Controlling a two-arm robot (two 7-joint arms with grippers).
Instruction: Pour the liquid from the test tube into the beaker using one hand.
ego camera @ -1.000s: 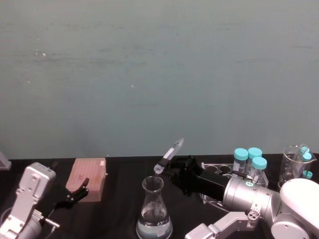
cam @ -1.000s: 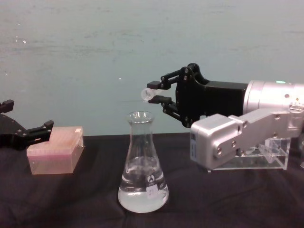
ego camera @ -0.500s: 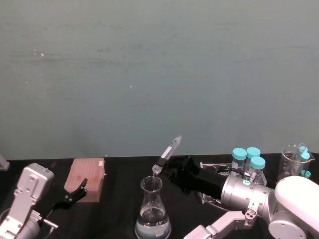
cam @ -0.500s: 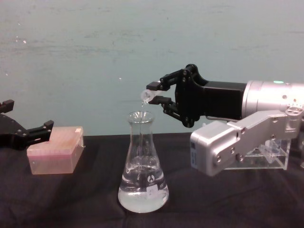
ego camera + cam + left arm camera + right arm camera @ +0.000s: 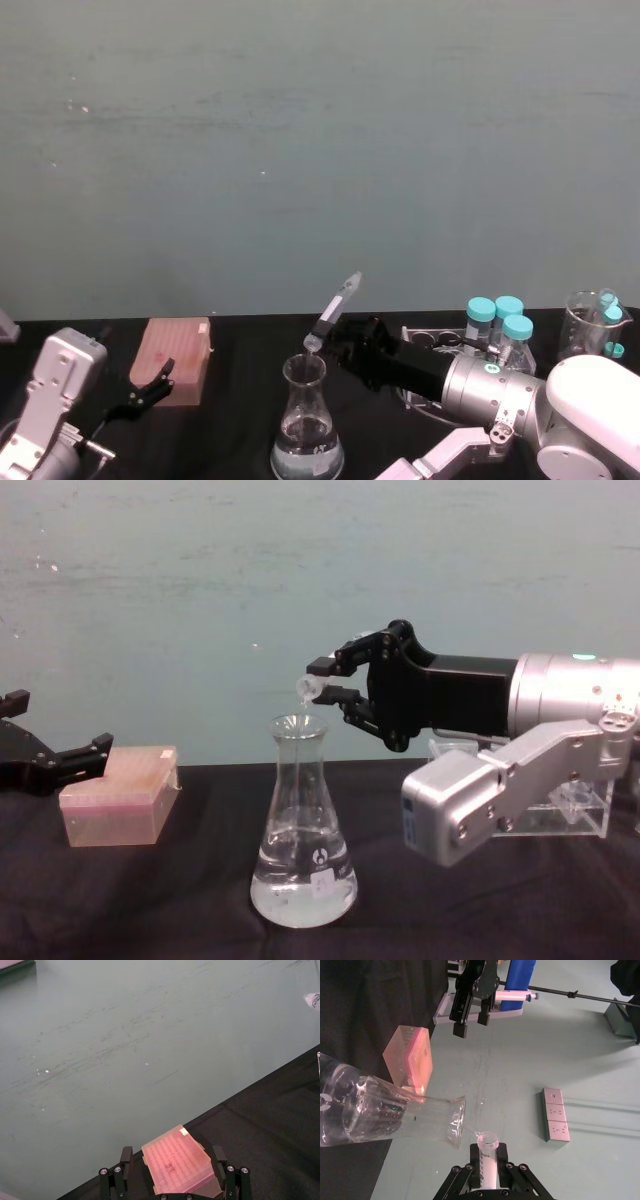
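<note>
Above beaker [image 5: 303, 830], right tool [image 5: 322, 679] holds tube [image 5: 338, 300] (rack [image 5: 584, 802] behind).

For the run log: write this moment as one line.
phase: pouring | right tool: shut on test tube, mouth tilted down over beaker neck | left tool: open, idle by pink box

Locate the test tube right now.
Chest view, centre: the test tube is clamped in the right gripper, tipped with its rim just above the mouth of the beaker. The left gripper is parked far left beside the pink box.
</note>
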